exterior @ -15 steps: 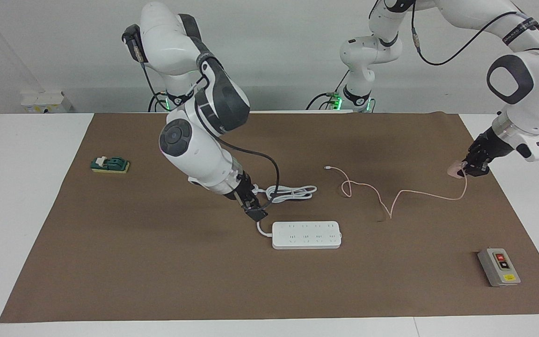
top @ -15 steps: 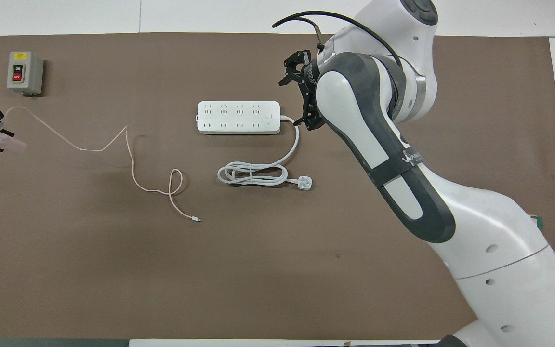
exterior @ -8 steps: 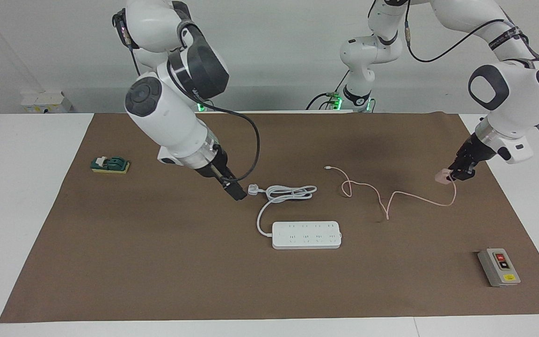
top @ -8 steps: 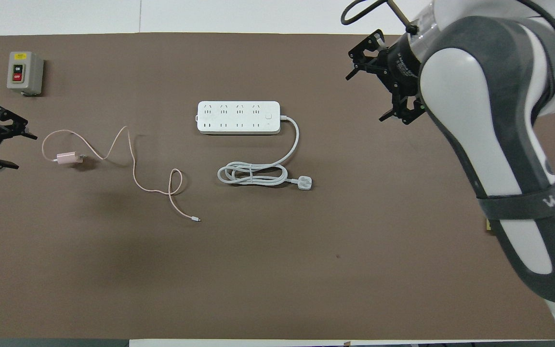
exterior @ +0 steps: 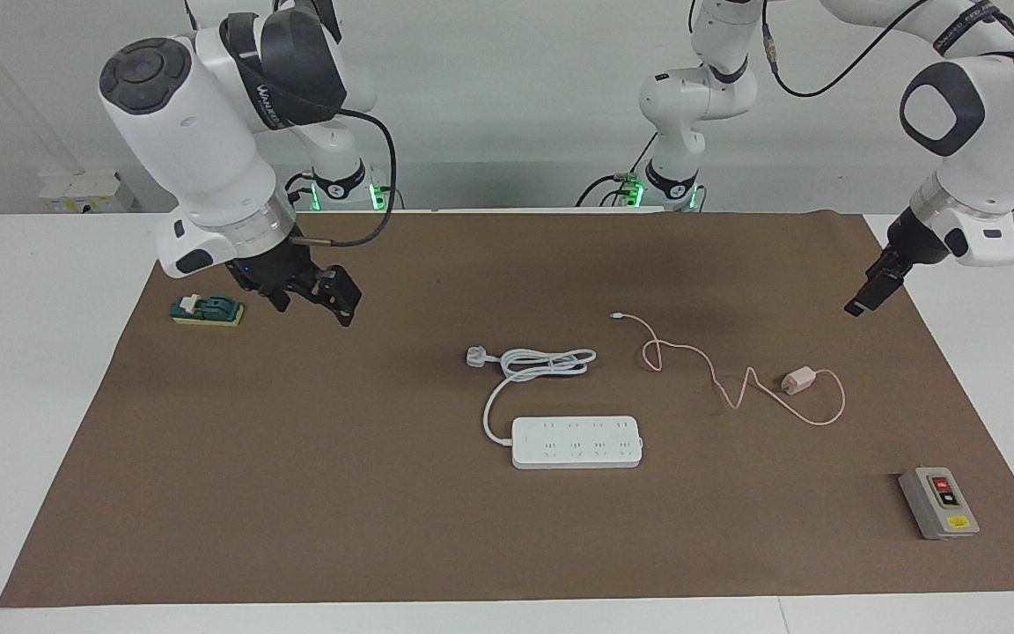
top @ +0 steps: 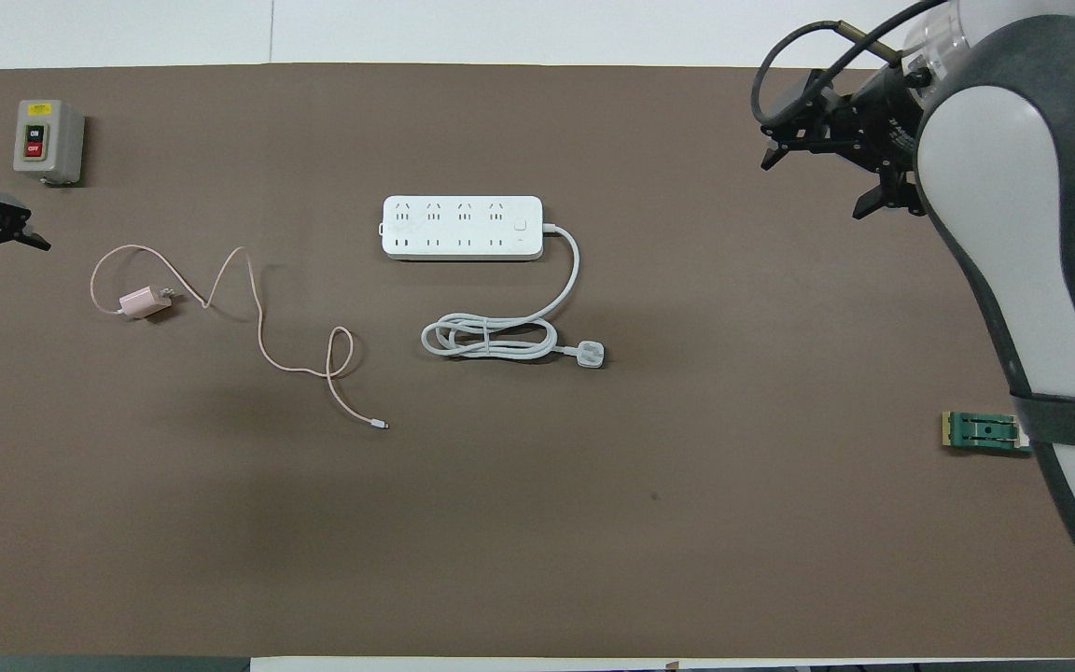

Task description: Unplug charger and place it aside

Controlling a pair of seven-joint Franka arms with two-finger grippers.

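The pale pink charger [exterior: 797, 380] lies on the brown mat, apart from the white power strip [exterior: 577, 440] and toward the left arm's end of the table. It also shows in the overhead view [top: 138, 301]. Its thin pink cable [top: 258, 327] loops across the mat to a tiny white connector [top: 383, 426]. My left gripper [exterior: 861, 303] is open and empty, raised over the mat's edge at its own end; it also shows in the overhead view [top: 10, 283]. My right gripper [exterior: 313, 301] is open and empty, raised over the mat near the right arm's end [top: 813, 191].
The strip's thick white cord is coiled, its three-pin plug [exterior: 474, 355] loose on the mat nearer the robots. A grey on/off switch box [exterior: 938, 502] stands at the left arm's end. A green block on a yellow base [exterior: 206, 310] lies at the right arm's end.
My left gripper let go of the charger, which now lies on the mat, and lifted away. My right gripper drew back from the power strip toward its own end of the table.
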